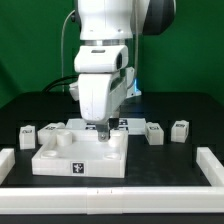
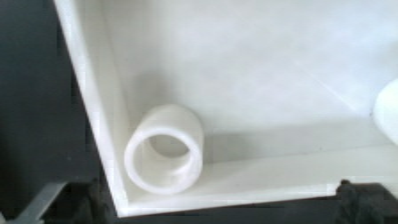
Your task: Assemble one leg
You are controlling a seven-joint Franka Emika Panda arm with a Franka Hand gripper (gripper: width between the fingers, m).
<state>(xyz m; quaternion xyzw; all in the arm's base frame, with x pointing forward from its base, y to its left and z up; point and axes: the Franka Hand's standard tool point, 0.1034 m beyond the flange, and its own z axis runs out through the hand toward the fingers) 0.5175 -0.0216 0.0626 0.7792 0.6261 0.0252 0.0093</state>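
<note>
Fingers (image 2: 54,202) of the gripper (image 1: 100,128) are spread wide with nothing clamped between them; they hang low over the far edge of the white square panel (image 1: 85,165). The wrist view shows one corner of that panel with a round socket (image 2: 166,150) just inside the rim. One leg (image 1: 152,132) lies on the dark table (image 1: 190,110) just beside the panel on the exterior view's right, apart from the gripper. A second leg (image 1: 180,129) lies farther right. Two more legs (image 1: 27,132) lie on the exterior view's left. A low white wall (image 1: 110,198) runs along the near side.
</note>
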